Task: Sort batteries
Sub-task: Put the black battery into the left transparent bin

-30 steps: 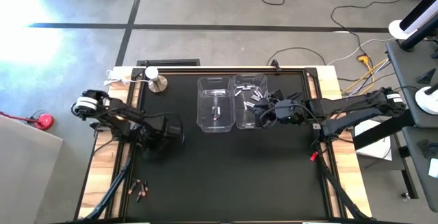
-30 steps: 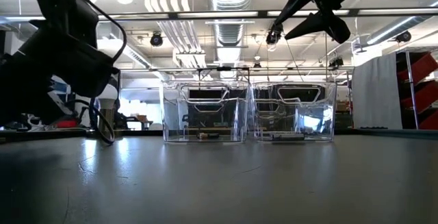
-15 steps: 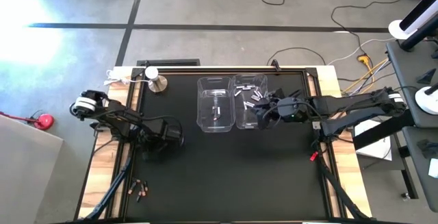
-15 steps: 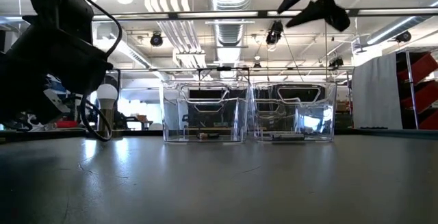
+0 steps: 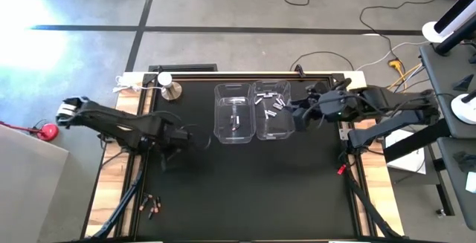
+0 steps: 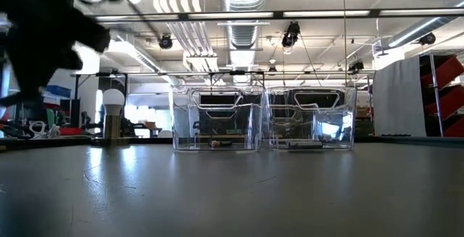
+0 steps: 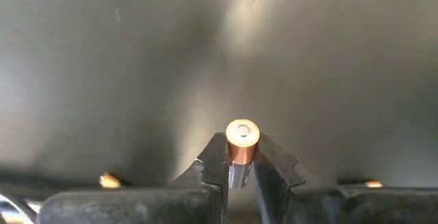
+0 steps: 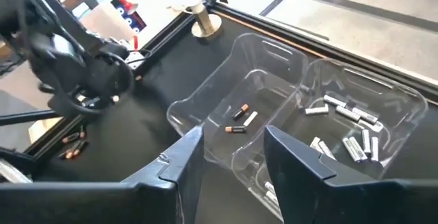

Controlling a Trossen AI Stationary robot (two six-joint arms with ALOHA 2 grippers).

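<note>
Left gripper [image 7: 239,166] is pinching a copper battery [image 7: 241,142] between its fingers, the round end cap facing out past the tips, hanging above the bare black table [image 5: 245,183] at about nine o'clock from the bins. It's a small, stiff, light cylinder with a smooth, slippery-looking shell, so my read is that a grip across the middle of the barrel, not near one end like this one, keeps it from squirting out endwise.

Over at three o'clock, the right gripper [image 8: 229,148] hovers with its fingers spread and nothing between them, looking down on both bins. The left clear bin [image 5: 233,117] holds a few copper-and-dark cells; the right clear bin [image 5: 271,113] holds a scatter of silver batteries [image 8: 345,131]. More loose copper batteries [image 5: 151,207] lie near the seven o'clock corner of the table.
</note>
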